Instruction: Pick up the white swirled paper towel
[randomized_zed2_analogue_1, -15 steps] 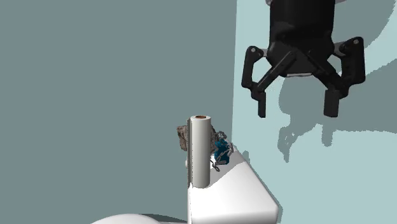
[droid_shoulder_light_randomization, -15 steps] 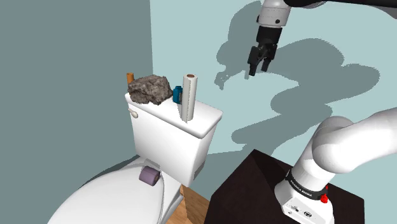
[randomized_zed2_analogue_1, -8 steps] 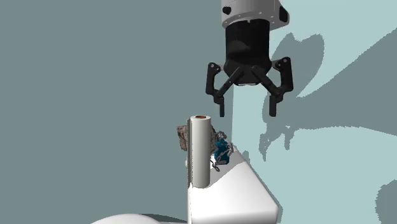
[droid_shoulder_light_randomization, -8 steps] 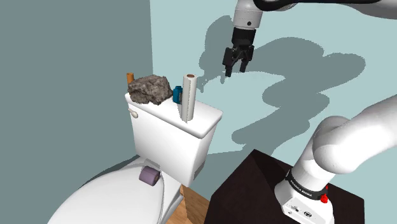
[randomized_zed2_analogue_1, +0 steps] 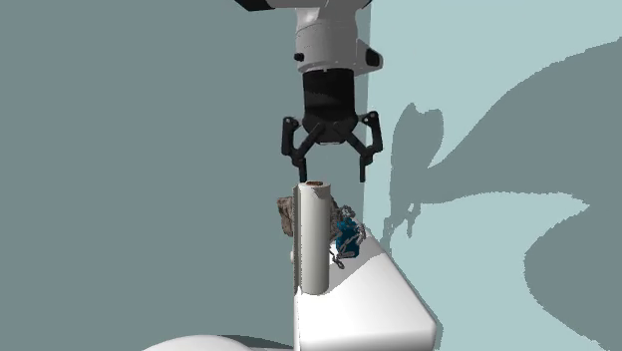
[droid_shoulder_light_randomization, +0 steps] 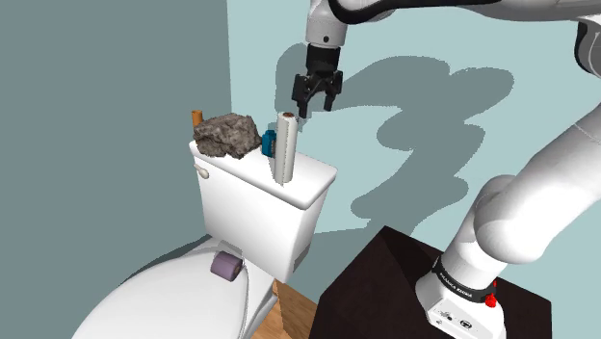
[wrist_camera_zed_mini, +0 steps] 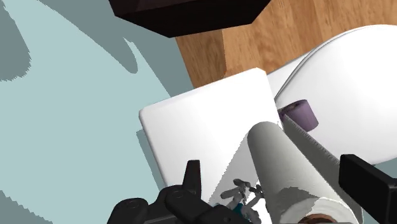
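From the shoulder view, I saw the all-black two-finger gripper [droid_shoulder_light_randomization: 315,108] hanging with its fingers apart just above the tall white paper towel roll with a brown core [droid_shoulder_light_randomization: 284,147]. The roll stood upright on the flat white lid of the toilet tank [droid_shoulder_light_randomization: 318,183], near the lid's front edge. Behind it on the same lid sat a rough grey-brown rock-like lump [droid_shoulder_light_randomization: 226,135], a small blue object [droid_shoulder_light_randomization: 269,143] and a short orange cylinder [droid_shoulder_light_randomization: 197,117]. A small purple roll [droid_shoulder_light_randomization: 227,267] lay on the white toilet seat [droid_shoulder_light_randomization: 154,299] below. The tank stood in a corner where a dull grey-teal wall [droid_shoulder_light_randomization: 96,87] met a pale blue wall [droid_shoulder_light_randomization: 462,221], which carried the arm's shadow. The dark brown box stand [droid_shoulder_light_randomization: 385,279] rested on a wooden plank floor [droid_shoulder_light_randomization: 294,310].

In the second exterior view, the gripper [randomized_zed2_analogue_1: 329,172] pointed straight down, jaws spread wider than the roll [randomized_zed2_analogue_1: 314,239], fingertips just over its top and not touching it. The blue object [randomized_zed2_analogue_1: 346,237] and the lump [randomized_zed2_analogue_1: 287,214] showed behind the roll.

In the wrist view, the roll [wrist_camera_zed_mini: 286,165] lay between the open fingers [wrist_camera_zed_mini: 369,181], unheld, above the white lid [wrist_camera_zed_mini: 191,127], with the purple roll [wrist_camera_zed_mini: 299,114] and floor [wrist_camera_zed_mini: 254,44] beyond.
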